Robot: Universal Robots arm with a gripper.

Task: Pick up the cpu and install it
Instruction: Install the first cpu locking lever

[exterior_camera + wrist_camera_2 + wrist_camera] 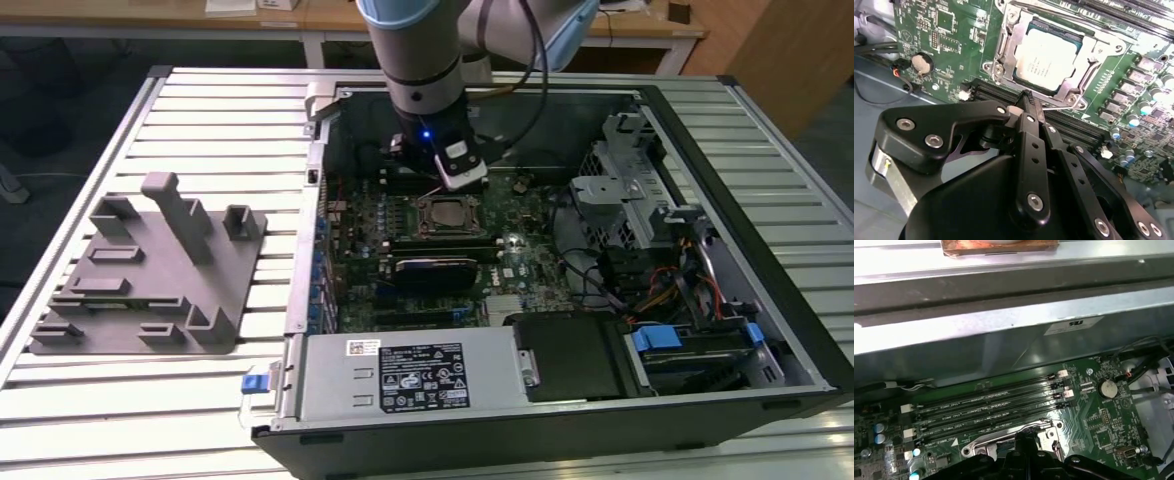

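While the tool [1030, 100] hangs just above the green motherboard [949, 30] inside the open computer case [534, 440], its fingers [1026, 135] are clenched together with nothing between them. The cpu [1049, 59] lies flat in the metal socket frame [1004, 47], silvery top up, near the fingertips but apart from them. On the slatted tabletop [200, 100], at the exterior view's left of the case, stands a grey tray [147, 290] with upright posts.

Grey arm [420, 60], black screw-studded hand [1030, 102]
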